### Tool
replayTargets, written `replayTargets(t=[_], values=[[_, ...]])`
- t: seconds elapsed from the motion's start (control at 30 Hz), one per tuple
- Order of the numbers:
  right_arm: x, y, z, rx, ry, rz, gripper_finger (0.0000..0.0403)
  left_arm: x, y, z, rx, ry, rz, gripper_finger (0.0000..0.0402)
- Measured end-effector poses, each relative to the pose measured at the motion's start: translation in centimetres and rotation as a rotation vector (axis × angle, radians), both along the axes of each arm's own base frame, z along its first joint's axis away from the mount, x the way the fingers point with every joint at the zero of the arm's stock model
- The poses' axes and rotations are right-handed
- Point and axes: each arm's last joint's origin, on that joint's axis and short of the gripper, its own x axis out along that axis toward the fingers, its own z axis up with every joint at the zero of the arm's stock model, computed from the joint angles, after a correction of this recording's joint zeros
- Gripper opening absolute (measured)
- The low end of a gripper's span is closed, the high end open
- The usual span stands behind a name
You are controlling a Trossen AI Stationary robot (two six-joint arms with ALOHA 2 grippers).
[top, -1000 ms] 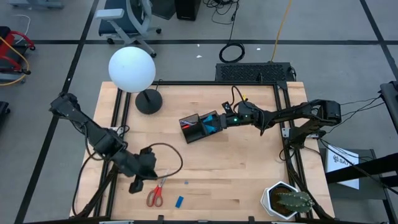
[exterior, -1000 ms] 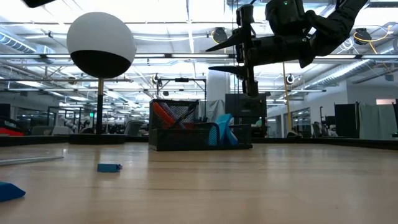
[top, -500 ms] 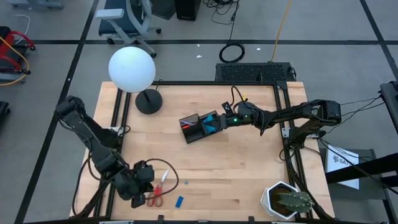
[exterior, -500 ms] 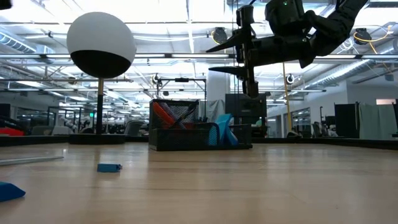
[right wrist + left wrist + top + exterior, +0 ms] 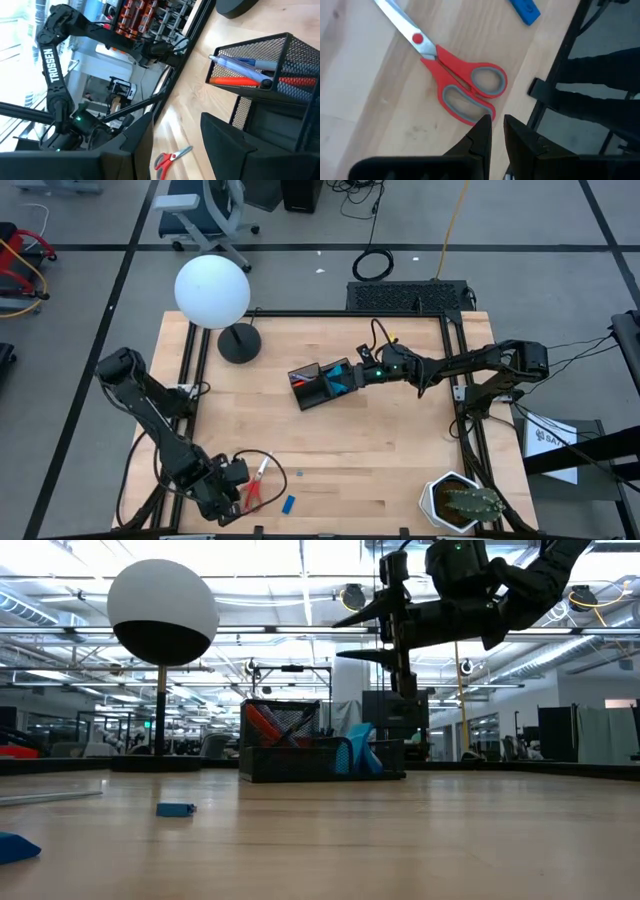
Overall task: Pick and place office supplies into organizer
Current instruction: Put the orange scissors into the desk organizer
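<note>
Red-handled scissors lie flat near the table's near edge, and they also show in the left wrist view. My left gripper shows at their handle loops, its fingers almost together with only a narrow slit between them. A small blue eraser lies just right of the scissors. The black mesh organizer stands mid-table and holds an orange marker, pens and a blue notepad. My right gripper hangs open and empty just above the organizer's right end. In the left wrist view my left gripper's fingertips show right at the rim of the scissors' nearer handle loop. I cannot tell whether they touch it. The scissors lie flat on the table.
A lamp with a white globe and a round black base stands at the far left. A potted cactus sits at the near right corner. A black cable loops from my left arm over the table.
My left arm has swung toward the table's near edge and turned, and its gripper has come down toward the scissors' handles.
</note>
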Motion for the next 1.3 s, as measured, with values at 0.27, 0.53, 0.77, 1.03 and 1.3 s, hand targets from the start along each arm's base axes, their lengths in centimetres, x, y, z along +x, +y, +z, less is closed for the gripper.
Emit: replayTargets(t=[0.27,0.53,0.77,1.03,1.3], values=[[-0.1,0.0,-0.5,-0.013,0.051,0.005,0.0155,0.6,-0.3,-0.6,-0.017,0.008,0.015,0.0064],[-0.1,0.0,-0.5,-0.039,0.052,0.01,0.0155,0.4,0.2,-0.8,0.016,0.056,0.067,0.0137],[-0.1,0.0,-0.5,-0.066,0.05,0.018,0.0155,0.3,0.3,-0.8,0.019,0.065,0.096,0.0167],[-0.1,0.1,-0.5,-0.123,0.042,0.064,0.0155,1.0,-0.1,-2.5,0.044,0.09,0.167,0.0158],[-0.1,0.3,-0.5,-0.115,0.037,0.108,0.0155,1.4,-1.7,-5.7,0.011,0.225,0.134,0.0157]])
